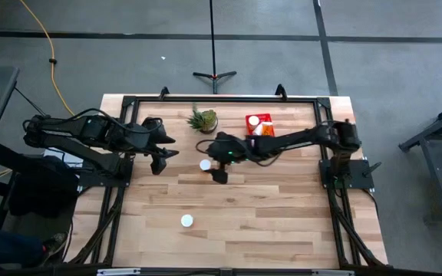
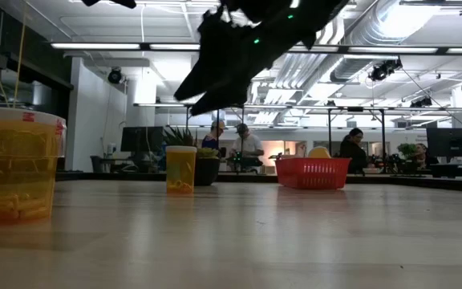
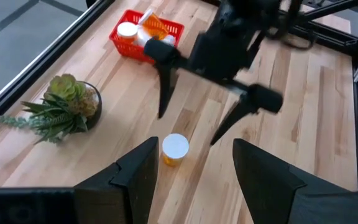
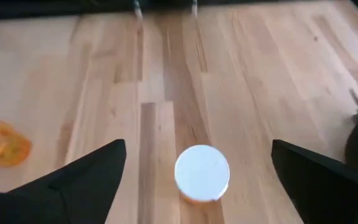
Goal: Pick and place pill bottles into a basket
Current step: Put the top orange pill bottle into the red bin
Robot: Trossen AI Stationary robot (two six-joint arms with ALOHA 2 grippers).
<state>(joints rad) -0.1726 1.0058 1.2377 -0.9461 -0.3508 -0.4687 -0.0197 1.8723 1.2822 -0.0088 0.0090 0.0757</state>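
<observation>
Right gripper (image 4: pixel 197 165) wide over pill bottle (image 4: pixel 202 173)

High view: overhead, straight down, far enough to take in the whole bench (image 1: pixel 236 207) plus floor around it. Low view: at bench-top level, facing across into the room, one bottle (image 2: pixel 16 164) very close at the frame edge. Left wrist view: tilted down over the bench from a middling height, facing the right pincer (image 3: pixel 188 127), plant (image 3: pixel 61 109) and basket (image 3: pixel 143 37). Right wrist view: close, steeply down on a capped bottle (image 4: pixel 202 174). All four share that mid-bench bottle; high, low and left wrist share the basket.
</observation>
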